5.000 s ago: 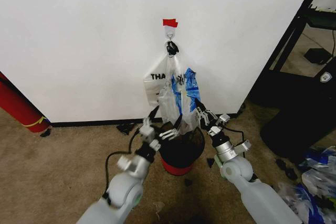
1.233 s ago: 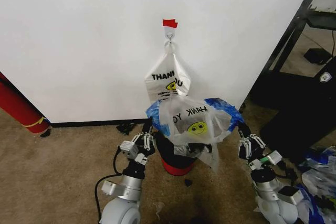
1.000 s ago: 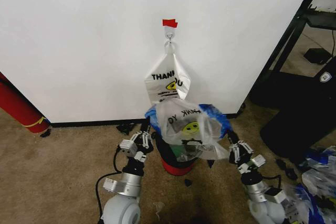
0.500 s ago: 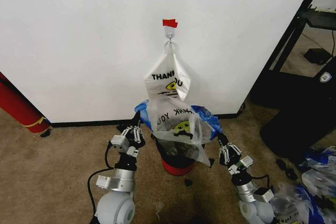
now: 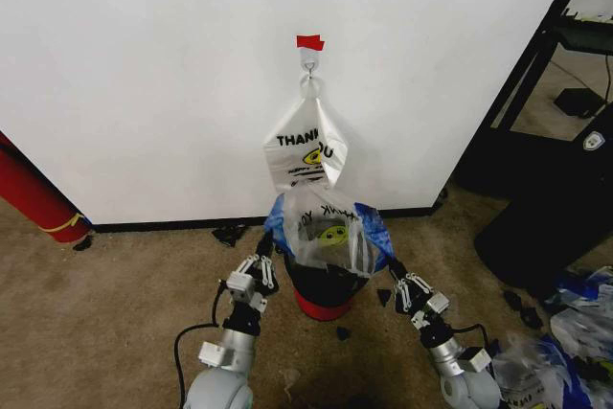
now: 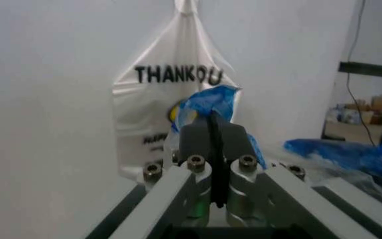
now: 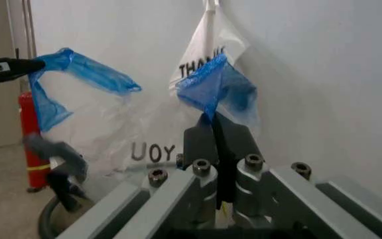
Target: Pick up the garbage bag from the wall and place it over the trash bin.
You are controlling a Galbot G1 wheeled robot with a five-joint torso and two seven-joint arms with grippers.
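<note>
The garbage bag [image 5: 331, 230], see-through with a yellow smiley, hangs spread just above the black mesh trash bin [image 5: 326, 286] with its red base. My left gripper [image 5: 270, 246] is shut on the bag's left blue handle strip [image 6: 208, 99]. My right gripper [image 5: 390, 267] is shut on the right blue handle strip [image 7: 218, 87]. The bag's lower part reaches into the bin's mouth. Behind it, on the wall [image 5: 153, 74], a white "THANK YOU" bag [image 5: 305, 148] hangs from the hook [image 5: 309, 64] under the red tape mark [image 5: 309, 42].
A red cylinder [image 5: 34, 193] leans at the wall's left end. A black rack [image 5: 536, 131] stands on the right, with a pile of plastic bags [image 5: 575, 332] on the carpet in front of it. Small black scraps [image 5: 230, 234] lie near the baseboard.
The bag came off the hook and was pulled open by both grippers. In the last second the two grippers drew closer together and lower, bringing the bag in over the bin.
</note>
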